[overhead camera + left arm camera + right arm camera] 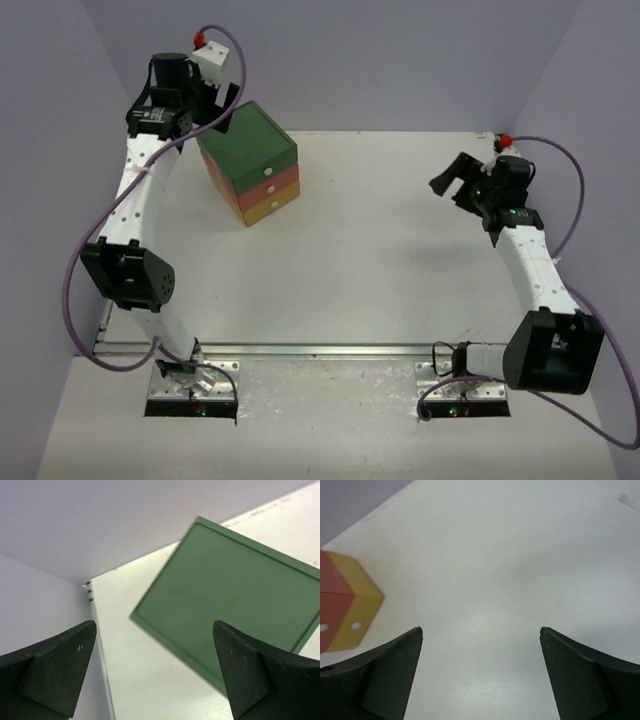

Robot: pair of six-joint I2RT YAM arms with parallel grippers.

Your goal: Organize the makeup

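While both arms hang over the desk [380, 260], I log the left end effector [154, 630] with its fingers spread wide and nothing between them. It is poised above the green top of the drawer chest [250, 165] near the far-left corner. Right end effector [481, 630]: fingers likewise wide apart and empty, over the desk's right side, well apart from the chest. Its wrist view catches the chest's orange and yellow corner at the left edge. Makeup: none shows in any view, so I cannot tell where it lies.
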